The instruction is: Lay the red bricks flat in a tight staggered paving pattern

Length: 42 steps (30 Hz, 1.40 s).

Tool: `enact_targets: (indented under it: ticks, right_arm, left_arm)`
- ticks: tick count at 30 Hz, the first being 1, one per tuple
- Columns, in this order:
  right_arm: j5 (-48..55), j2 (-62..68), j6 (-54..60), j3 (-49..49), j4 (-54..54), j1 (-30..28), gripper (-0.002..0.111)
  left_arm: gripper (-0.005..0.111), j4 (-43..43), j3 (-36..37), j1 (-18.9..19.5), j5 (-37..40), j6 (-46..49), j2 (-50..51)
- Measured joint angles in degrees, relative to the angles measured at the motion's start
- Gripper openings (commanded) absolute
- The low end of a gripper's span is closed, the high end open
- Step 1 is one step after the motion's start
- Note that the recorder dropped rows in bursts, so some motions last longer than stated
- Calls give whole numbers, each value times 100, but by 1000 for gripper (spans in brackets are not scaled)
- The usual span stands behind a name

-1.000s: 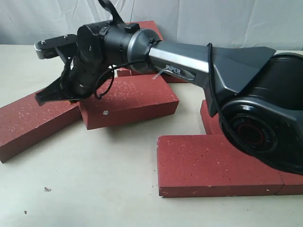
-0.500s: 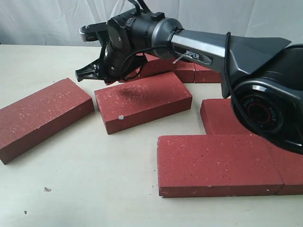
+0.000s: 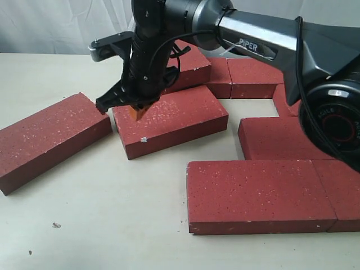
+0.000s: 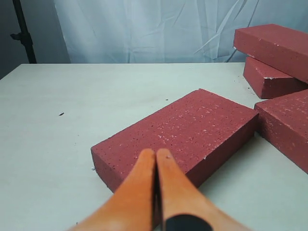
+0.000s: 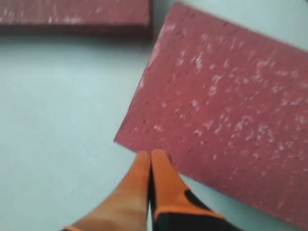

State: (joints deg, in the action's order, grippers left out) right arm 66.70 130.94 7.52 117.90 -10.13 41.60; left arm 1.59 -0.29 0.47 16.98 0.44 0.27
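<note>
Several red bricks lie flat on the pale table. In the exterior view my right gripper (image 3: 136, 112) points straight down, shut, its orange tips in the air above the left part of the middle brick (image 3: 174, 121). The right wrist view shows that gripper (image 5: 150, 155) closed and empty above the edge of this brick (image 5: 231, 115). A loose brick (image 3: 50, 140) lies angled to the left. A front brick (image 3: 259, 194) lies nearest the camera on the right. My left gripper (image 4: 155, 153) is shut and empty, just short of an angled brick (image 4: 183, 134); it is outside the exterior view.
More bricks form a back row (image 3: 247, 79), with one tilted brick (image 3: 188, 67) resting on them. Another brick (image 3: 275, 138) lies behind the front one. The right arm (image 3: 264, 39) spans the scene from the right. A white curtain hangs behind the table.
The right gripper swung from pointing steeply down at the middle brick's left end, back and up, then down to above its left part. That brick shifted slightly right early on.
</note>
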Motion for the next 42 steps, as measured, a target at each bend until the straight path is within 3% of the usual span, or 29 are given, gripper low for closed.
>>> enact_targets:
  ticks: [6, 21, 42]
  right_arm:
    - [280, 21, 613, -110, -209, 0, -1]
    - [328, 529, 662, -521, -448, 20, -1]
    - [-1884, 769, -783, -529, 44, 20, -1]
  left_arm:
    - [0, 0, 0, 0, 0, 0, 0]
    - [0, 0, 0, 0, 0, 0, 0]
    - [0, 0, 0, 0, 0, 0, 0]
